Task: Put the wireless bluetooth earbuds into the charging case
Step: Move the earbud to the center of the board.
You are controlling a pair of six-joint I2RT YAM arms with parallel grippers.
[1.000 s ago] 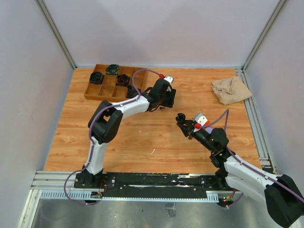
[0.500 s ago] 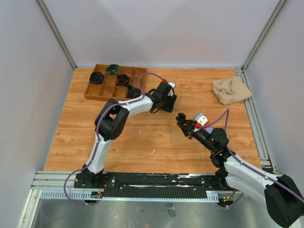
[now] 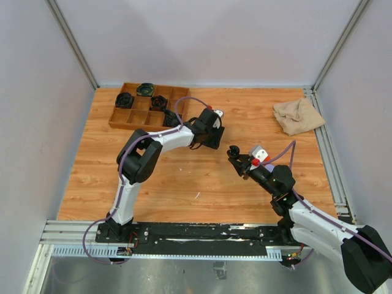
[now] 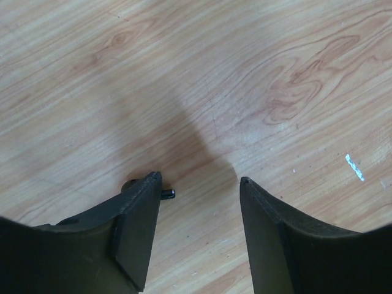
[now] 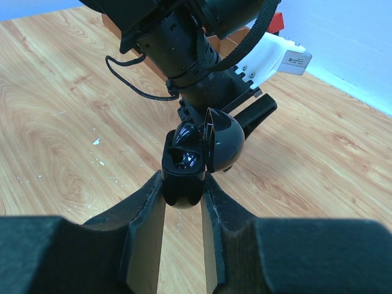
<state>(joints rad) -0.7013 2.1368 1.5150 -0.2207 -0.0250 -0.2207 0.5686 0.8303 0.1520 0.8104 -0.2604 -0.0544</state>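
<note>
Fingers [image 4: 138,233] on my left gripper [image 4: 199,179] stand well apart in the left wrist view, with nothing between them. They hang close over the bare table [image 4: 257,79]. A tiny black earbud [image 4: 168,193] peeks out from behind the tip of the finger on the left of the view, at the edge of the gap rather than centred in it. If I close from here, I expect that finger to nudge the earbud sideways or ride over it, and so small a piece could skid off across the wood.

In the right wrist view, my right gripper [image 5: 184,184] is clamped on the lower half of a black case [image 5: 184,168]. It holds the case above the table, with the lid [image 5: 223,141] hinged open and facing the left arm. The inside is glossy and dark, and I cannot tell whether any earbud is seated in it. The grip sits low on a rounded shell, so a push from above could tip the case or snap the lid shut.

From the top view, the left gripper [image 3: 212,137] is down near the table's middle, and the right gripper [image 3: 240,162] holds the case [image 3: 233,150] just beside it. The two arms are near enough that a hasty transfer could knock them together. A tray [image 3: 119,120] with other dark cases [image 3: 125,99] lies at the far left and a cloth [image 3: 298,115] at the far right.
</note>
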